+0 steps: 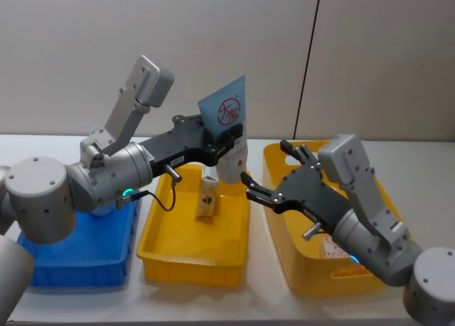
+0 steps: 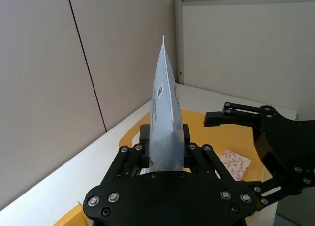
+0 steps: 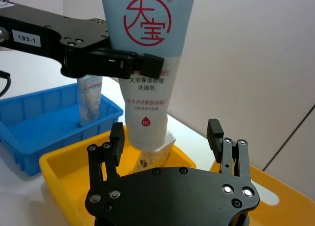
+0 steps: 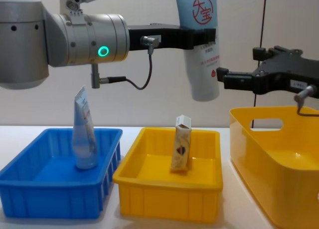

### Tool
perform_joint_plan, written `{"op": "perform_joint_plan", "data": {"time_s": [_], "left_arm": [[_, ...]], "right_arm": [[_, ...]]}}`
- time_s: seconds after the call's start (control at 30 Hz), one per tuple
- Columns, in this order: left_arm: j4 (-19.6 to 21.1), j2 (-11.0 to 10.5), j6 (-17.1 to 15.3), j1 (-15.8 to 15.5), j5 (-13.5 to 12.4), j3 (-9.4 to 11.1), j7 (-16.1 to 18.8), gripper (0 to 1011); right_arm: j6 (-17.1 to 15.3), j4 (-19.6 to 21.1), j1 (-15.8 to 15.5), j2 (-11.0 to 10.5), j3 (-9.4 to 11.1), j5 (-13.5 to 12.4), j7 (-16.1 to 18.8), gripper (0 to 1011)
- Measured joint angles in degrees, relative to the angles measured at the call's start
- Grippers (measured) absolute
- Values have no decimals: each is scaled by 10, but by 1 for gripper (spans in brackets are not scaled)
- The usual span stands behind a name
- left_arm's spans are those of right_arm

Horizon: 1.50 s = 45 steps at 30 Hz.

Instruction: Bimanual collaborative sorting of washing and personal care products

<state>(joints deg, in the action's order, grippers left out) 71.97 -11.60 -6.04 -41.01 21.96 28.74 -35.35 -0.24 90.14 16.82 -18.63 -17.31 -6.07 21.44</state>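
Left gripper point(image 4: 202, 37) is clamped on a pale blue tube point(image 4: 202, 44) with a red round logo, held cap-down in the air above the small yellow bin point(image 4: 167, 199). In the chest view the tube's crimped end runs off the top edge; the head view shows it whole, and the left wrist view shows it edge-on, its thin side toward the camera. Right gripper point(image 4: 223, 78) hangs beside the tube, just right of it, fingers spread and holding nothing, above the gap between the small yellow bin and the large yellow bin point(image 4: 269, 154).

A carton point(image 4: 180, 150) stands upright in the small yellow bin; the print on it is too small to read. In the head view the left arm covers the back of the blue bin point(image 1: 78, 262); the chest view shows a second tube point(image 4: 84, 134) standing in it, leaning slightly. The left wrist view shows a patterned carton point(image 2: 235, 163) lying in the large yellow bin, partly behind the left gripper.

All three bins sit on a white table point(image 1: 213, 308) against a plain grey panelled wall point(image 1: 355, 49).
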Motion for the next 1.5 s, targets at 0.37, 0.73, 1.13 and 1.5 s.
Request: {"op": "perform_joint_plan", "data": {"time_s": [0.37, 0.73, 1.13, 1.5], "left_arm": [[-1, 1, 0, -1, 0, 1, -1, 300], [-1, 1, 0, -1, 0, 1, -1, 300], [-1, 1, 0, -1, 0, 1, -1, 300], [-1, 1, 0, -1, 0, 1, -1, 440]], "right_arm": [[12, -56, 43, 16, -13, -16, 17, 1002], [29, -125, 88, 37, -27, -40, 46, 1002], [50, -187, 128, 57, -41, -63, 79, 805], [62, -218, 150, 67, -53, -72, 93, 491]]}}
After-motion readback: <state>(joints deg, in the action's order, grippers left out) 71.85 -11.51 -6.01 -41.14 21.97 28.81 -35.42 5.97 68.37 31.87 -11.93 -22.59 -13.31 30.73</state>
